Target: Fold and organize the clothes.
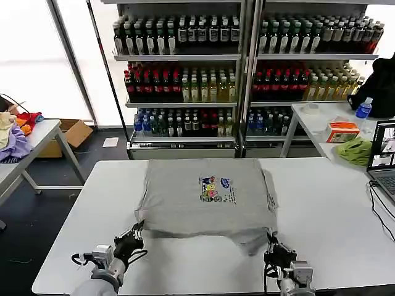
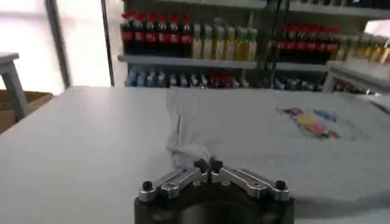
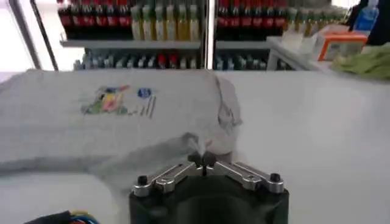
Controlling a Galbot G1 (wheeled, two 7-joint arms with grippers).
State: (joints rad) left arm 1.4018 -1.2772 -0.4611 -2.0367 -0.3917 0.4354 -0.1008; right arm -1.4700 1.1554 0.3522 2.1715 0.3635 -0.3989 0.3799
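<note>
Nearest you, your left gripper and right gripper each pinch a near corner of the light grey T-shirt, fingertips closed on the fabric. Beyond them, the shirt lies print-up at the centre of the white table. Farthest back stand bottle shelves.

A white surface stands on a dark floor. Behind it, metal shelves carry rows of bottled drinks, dark, red, yellow and green. Bright windows fill the wall to the left. A side table there holds piled coloured clothes, with a cardboard box beside it. Another table at the right holds a green cloth, an orange box and a laptop.
</note>
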